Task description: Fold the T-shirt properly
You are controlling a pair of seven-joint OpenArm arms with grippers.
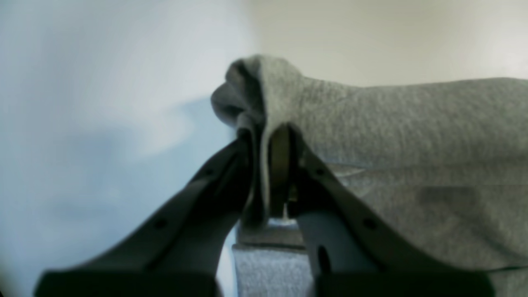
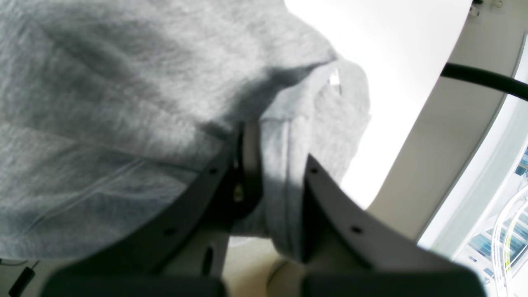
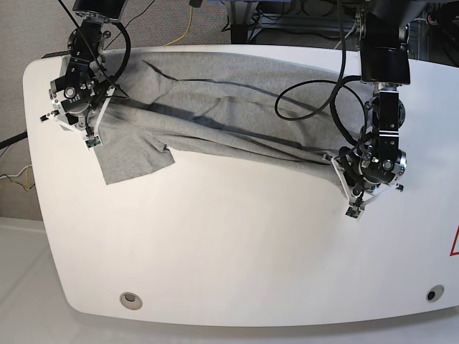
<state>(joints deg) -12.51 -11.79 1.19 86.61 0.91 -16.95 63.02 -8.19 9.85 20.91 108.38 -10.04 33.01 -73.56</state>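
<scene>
Grey fabric filled most of what you saw: the large heather-grey knit T-shirt [image 3: 215, 107] lay stretched across the far half of the white rounded table [image 3: 237, 244], from its left edge to well short of its right edge in the base view. You had the left gripper [image 1: 266, 136] closed on a bunched fold of the cloth, its dark fingers [image 1: 214, 185] pinching it from both sides. You had the right gripper [image 2: 274, 165] also closed on the shirt, clamping a hemmed edge between its fingers [image 2: 326, 185]. In the base view one short sleeve [image 3: 133, 154] hung flat toward the near side below the right gripper [image 3: 90, 140]. The left gripper [image 3: 353, 208] held the opposite end, just beside a looped black cable [image 3: 315, 107].
</scene>
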